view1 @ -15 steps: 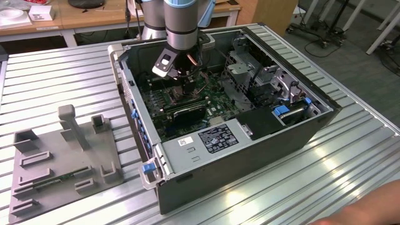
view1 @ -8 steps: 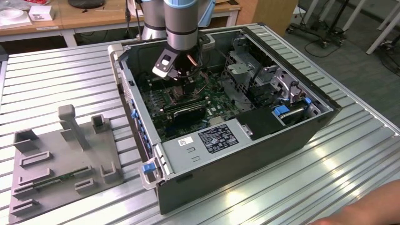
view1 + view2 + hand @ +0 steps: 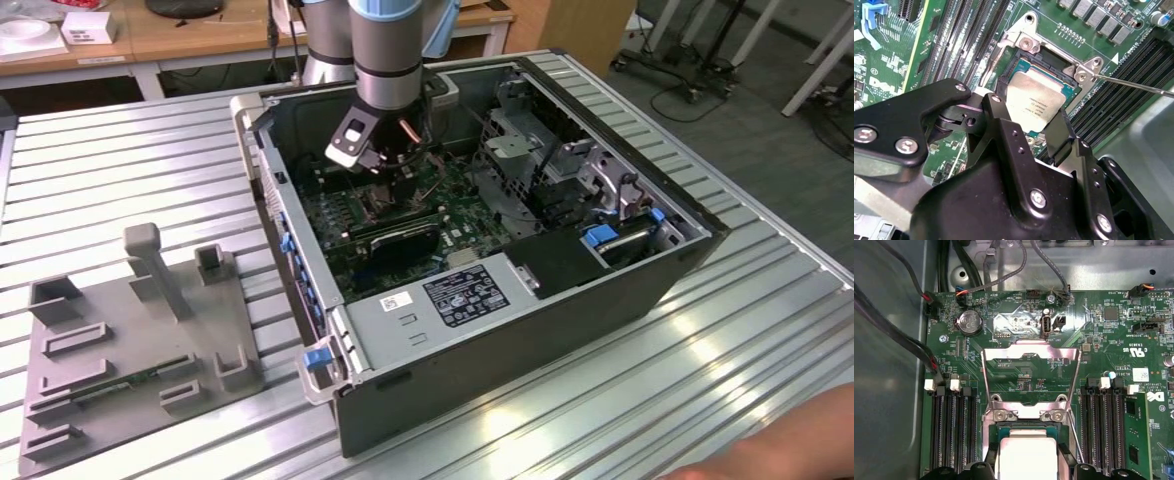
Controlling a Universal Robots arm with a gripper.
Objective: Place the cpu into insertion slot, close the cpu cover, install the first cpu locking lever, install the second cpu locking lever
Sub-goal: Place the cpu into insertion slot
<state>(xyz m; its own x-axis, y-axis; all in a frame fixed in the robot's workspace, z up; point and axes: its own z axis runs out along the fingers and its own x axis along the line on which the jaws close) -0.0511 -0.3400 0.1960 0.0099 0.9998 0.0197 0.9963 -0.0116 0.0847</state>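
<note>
In both wrist views the cpu [image 3: 1035, 100] [image 3: 1026, 457], a pale square chip, sits between my two black fingers, at or just over the insertion slot [image 3: 1046, 59]. My gripper [image 3: 1029, 116] [image 3: 1027, 462] is shut on its two opposite edges. The cpu cover [image 3: 1029, 351], a silvery frame with a window, stands swung back from the slot's hinge side. A thin locking lever [image 3: 1139, 86] sticks out past the slot's corner, unlatched. In the exterior view the gripper [image 3: 387, 165] reaches down into the open computer case [image 3: 534, 300], over the green board.
Long black memory slots [image 3: 951, 430] [image 3: 1104, 425] flank the socket on both sides. Cables [image 3: 899, 335] run along the case wall. A grey fixture plate [image 3: 134, 340] lies on the table at the exterior view's left. A hand [image 3: 787, 450] shows at its lower right.
</note>
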